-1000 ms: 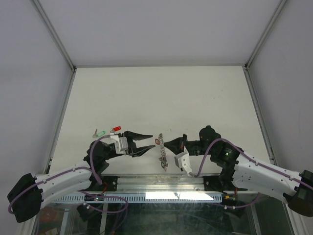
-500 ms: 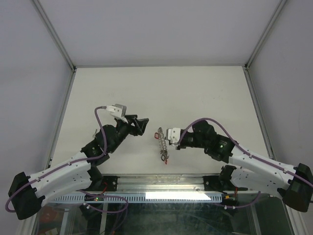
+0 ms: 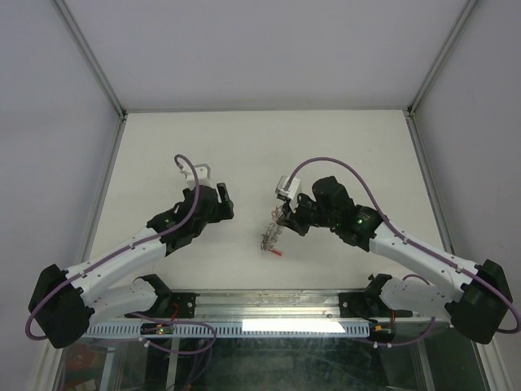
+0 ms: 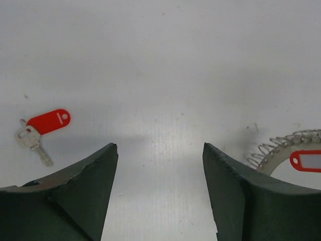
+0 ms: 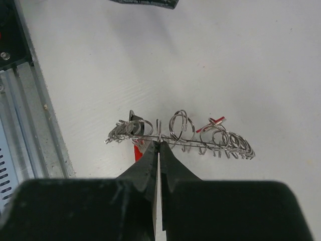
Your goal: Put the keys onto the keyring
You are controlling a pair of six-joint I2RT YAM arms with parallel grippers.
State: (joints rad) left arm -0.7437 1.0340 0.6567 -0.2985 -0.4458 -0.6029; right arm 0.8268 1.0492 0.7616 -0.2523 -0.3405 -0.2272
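white table (image 3: 326, 147) bears a red key (image 4: 47, 122) beside the spread left hand (image 4: 159, 146); right hand (image 5: 158, 143) pinches the keyring (image 5: 228, 143).

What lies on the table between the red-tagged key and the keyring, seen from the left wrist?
Nothing: the left wrist view shows bare white table between the red-tagged key and the keyring, with the open left claw framing that gap.
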